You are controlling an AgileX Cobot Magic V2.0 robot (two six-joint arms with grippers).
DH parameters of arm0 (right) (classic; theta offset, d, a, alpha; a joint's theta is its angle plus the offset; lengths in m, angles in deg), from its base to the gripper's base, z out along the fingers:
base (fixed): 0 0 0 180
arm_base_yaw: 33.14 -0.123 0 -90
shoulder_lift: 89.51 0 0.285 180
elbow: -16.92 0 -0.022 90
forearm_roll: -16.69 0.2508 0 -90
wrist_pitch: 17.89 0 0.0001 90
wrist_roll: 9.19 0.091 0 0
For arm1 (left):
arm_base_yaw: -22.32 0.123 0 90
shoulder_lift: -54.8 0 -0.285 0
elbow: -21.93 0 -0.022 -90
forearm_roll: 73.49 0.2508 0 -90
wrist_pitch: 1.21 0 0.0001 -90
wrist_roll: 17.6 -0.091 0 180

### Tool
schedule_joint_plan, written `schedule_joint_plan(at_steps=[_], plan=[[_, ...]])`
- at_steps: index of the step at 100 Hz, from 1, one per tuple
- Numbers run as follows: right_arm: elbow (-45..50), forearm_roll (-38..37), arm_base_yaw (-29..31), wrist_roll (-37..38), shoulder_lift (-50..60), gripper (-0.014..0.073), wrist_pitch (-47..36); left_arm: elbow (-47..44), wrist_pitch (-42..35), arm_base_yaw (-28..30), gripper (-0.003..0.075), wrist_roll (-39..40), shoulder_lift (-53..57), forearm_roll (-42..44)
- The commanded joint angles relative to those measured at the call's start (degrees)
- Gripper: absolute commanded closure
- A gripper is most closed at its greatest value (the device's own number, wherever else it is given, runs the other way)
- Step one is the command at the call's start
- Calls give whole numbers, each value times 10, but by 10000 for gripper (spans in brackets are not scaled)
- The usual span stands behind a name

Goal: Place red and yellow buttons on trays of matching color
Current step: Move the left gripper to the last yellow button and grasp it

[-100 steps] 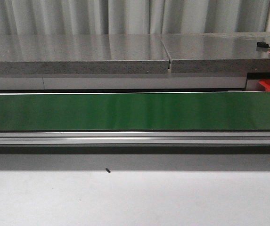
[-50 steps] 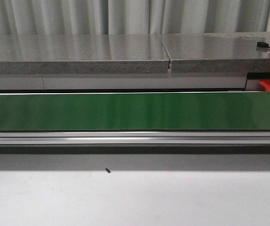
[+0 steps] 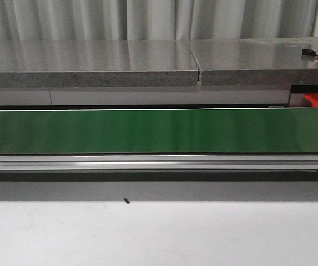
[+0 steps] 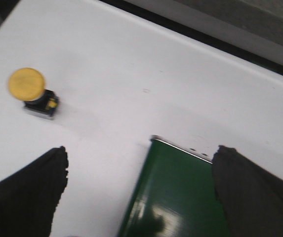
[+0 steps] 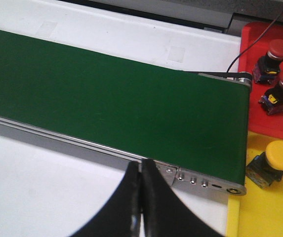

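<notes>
Black jaws of my left gripper (image 4: pixel 139 197) stand wide apart and empty; the right gripper (image 5: pixel 141 197) has its jaws pressed together, holding nothing. A yellow button (image 4: pixel 31 91) sits alone on the white counter (image 4: pixel 131 74), off to one side of the left jaws — I fear a crooked approach could tip it or push it away. Beyond the green belt (image 5: pixel 106 94), the red tray (image 5: pixel 260 123) holds two red buttons (image 5: pixel 279 49) and the yellow tray (image 5: pixel 260 212) one yellow button (image 5: pixel 279 155).

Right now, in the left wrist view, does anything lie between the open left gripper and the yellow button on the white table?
No. Between the left gripper and the yellow button the left wrist view shows only bare white table.
</notes>
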Motion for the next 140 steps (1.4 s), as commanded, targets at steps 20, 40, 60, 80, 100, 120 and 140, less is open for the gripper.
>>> schedule_joint_plan(at_steps=[20,40,60,80,100,120,140], plan=[[-15,5,-1,-3,2,662,-31,58,-33,91,138,8,-39,13],[-15,5,-1,-3,2,662,-31,138,6,102,138,8,-123,15],[-15,6,-1,-3,2,662,-31,206,31,102,138,8,-185,22],[-15,6,-1,-3,2,662,-31,245,30,102,138,8,-225,34],[-15,6,-1,-3,2,662,-31,267,26,99,138,8,-259,36],[-15,6,-1,-3,2,662,-31,292,27,98,138,8,-294,38],[-15,6,-1,-3,2,662,-31,309,26,86,138,8,-322,40]])
